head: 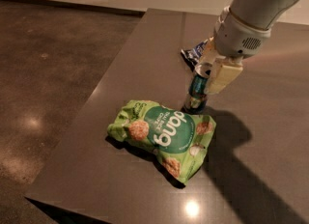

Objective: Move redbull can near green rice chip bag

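A dark desk (145, 49) carries the green rice chip bag (164, 133), lying flat near its middle (lettering upside down). The pincer (204, 80) reaches down from the upper right and opens at the top of the redbull can (197, 96), which stands upright just beside the bag's far edge. A small blue snack bag (195, 54) lies behind.

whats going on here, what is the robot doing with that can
A robot arm is working on a dark table. Its gripper is at the top of the can, which is upright with its base on or just above the table, right beside the far edge of the green bag. The green bag lies flat near the table's front edge. A small blue bag lies further back, behind the gripper. So the can is already next to the green bag, with the gripper at it.
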Robot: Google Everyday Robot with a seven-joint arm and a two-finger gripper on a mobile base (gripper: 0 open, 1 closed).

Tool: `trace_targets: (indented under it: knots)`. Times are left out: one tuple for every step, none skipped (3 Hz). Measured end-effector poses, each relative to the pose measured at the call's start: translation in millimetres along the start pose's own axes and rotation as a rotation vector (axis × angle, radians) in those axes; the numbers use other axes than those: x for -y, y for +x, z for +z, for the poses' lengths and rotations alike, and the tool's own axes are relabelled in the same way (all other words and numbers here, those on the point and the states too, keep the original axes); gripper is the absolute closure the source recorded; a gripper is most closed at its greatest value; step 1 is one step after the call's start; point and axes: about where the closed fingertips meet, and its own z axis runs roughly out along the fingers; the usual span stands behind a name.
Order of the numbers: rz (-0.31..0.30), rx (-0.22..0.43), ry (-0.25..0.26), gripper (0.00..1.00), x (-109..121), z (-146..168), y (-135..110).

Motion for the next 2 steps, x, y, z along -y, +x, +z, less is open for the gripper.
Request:
trace_targets:
  knots:
    - [-0.001, 0.003, 0.013, 0.0, 2.7, -0.2, -1.6]
    - [-0.002, 0.003, 0.015, 0.0, 3.0, -0.3, -1.8]
